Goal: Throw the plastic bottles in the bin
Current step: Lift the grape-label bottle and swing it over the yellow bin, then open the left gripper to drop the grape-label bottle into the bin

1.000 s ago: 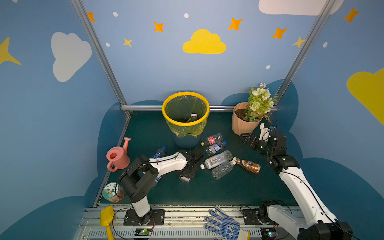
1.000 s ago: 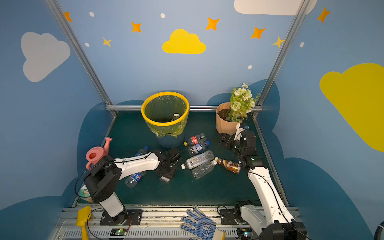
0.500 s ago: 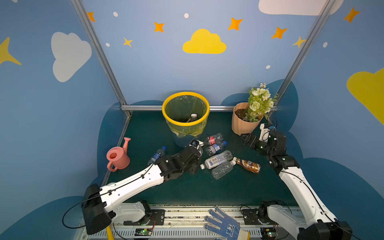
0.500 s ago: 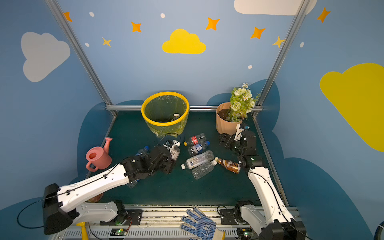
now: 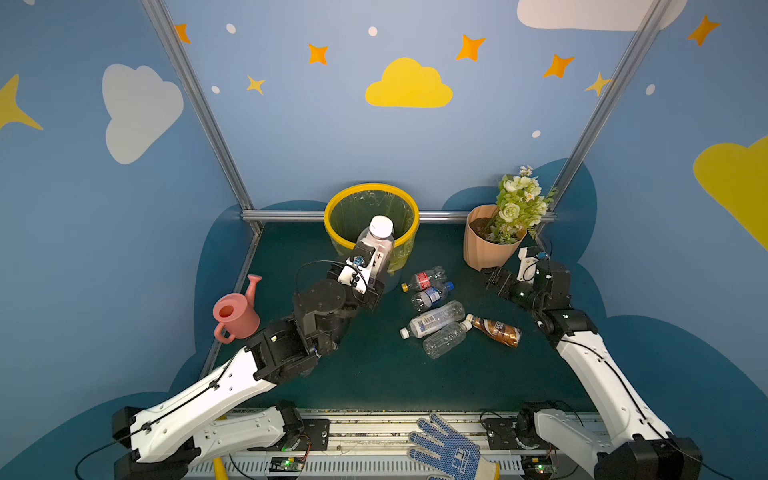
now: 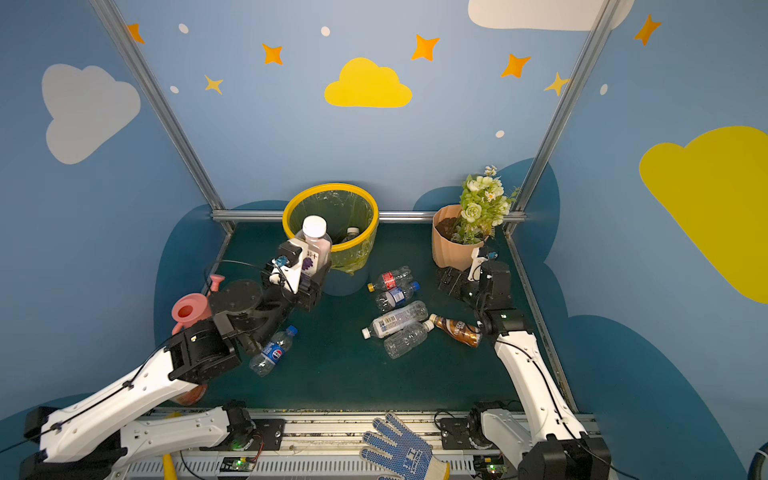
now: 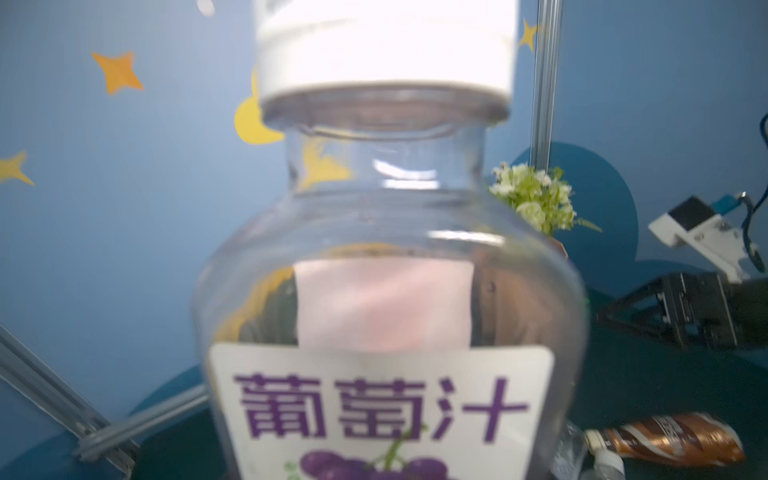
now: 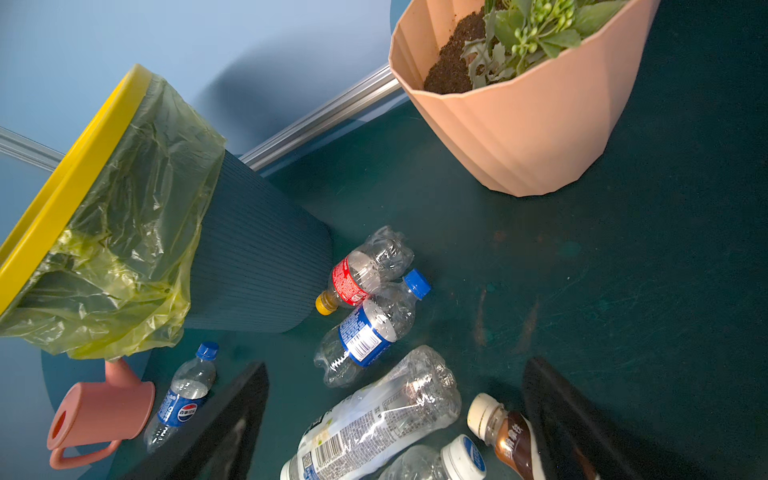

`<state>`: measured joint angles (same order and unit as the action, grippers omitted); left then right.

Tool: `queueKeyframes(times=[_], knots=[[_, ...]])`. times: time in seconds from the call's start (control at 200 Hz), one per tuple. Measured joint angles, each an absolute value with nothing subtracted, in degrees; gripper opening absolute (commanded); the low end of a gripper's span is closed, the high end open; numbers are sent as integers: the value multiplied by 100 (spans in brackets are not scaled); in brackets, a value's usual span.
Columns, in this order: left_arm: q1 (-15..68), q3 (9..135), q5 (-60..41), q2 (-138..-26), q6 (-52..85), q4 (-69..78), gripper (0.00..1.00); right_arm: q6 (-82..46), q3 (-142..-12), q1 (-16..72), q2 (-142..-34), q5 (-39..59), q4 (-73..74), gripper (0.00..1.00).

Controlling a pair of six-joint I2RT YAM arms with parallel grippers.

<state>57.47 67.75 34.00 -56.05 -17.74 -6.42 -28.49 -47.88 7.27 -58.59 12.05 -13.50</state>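
left claw: left claw [image 5: 369,268] is pinching the grape-juice bottle [image 5: 377,243] low on its body, white cap pointing up
held bottle place: hanging raised at the near-left rim of the bin [image 5: 370,187]; cannot tell whether it is over the opening yet
right claw: right claw [image 5: 489,279] is hovering with its fingers spread and empty, far right, just in front of the flower pot [image 5: 484,249]
bin place: standing far centre against the back rail [image 5: 286,216], yellow liner draping down its side
done: one white-capped bottle [image 6: 352,232] is lying inside the bin; anything deeper is hidden
step in hand: looking like a carry to the drop, release not yet made
left to do: seven bottles are lying on the worktop [image 5: 374,374]
cluster: red-label bottle [image 5: 424,279] touching blue-label bottle [image 5: 431,296], right of the bin's foot; nearer, white-label bottle [image 5: 434,319], clear bottle [image 5: 446,338] and brown bottle [image 5: 494,330] are bunching close together
stray: two Pepsi bottles are lying left, beside the left arm, near the pink watering can [image 5: 235,316]
progress: judging early; most visible bottles are waiting outside the bin
surface: dark green mat, scuffed, a few rusty smears in the right wrist view
room: blue walls with painted clouds and stars, metal posts in the far corners, blue knit glove [image 5: 451,451] lying on the near rail
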Motion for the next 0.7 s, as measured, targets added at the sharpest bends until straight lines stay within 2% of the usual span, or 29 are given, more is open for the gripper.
queueKeyframes(times=[0.17,0.34,0.43,0.581,0.701], knots=[[5371,7317,3118,-6018,-2569,325,55,-2851,-4788,727,-5848,1210,-1358,93],[4143,7717,2453,-6650,-1990,718,60,-2851,-4788,727,-5669,1197,-1433,93],[3437,8182,2003,-7301,-1308,248,69,-2851,-4786,727,-5520,1177,-1433,93],[3052,8919,1647,-8490,-633,-897,99,-2845,-4786,727,-5371,1149,-1446,93],[3061,8680,1481,-8615,-408,-1457,100,-2823,-4786,727,-5336,1105,-1468,93]])
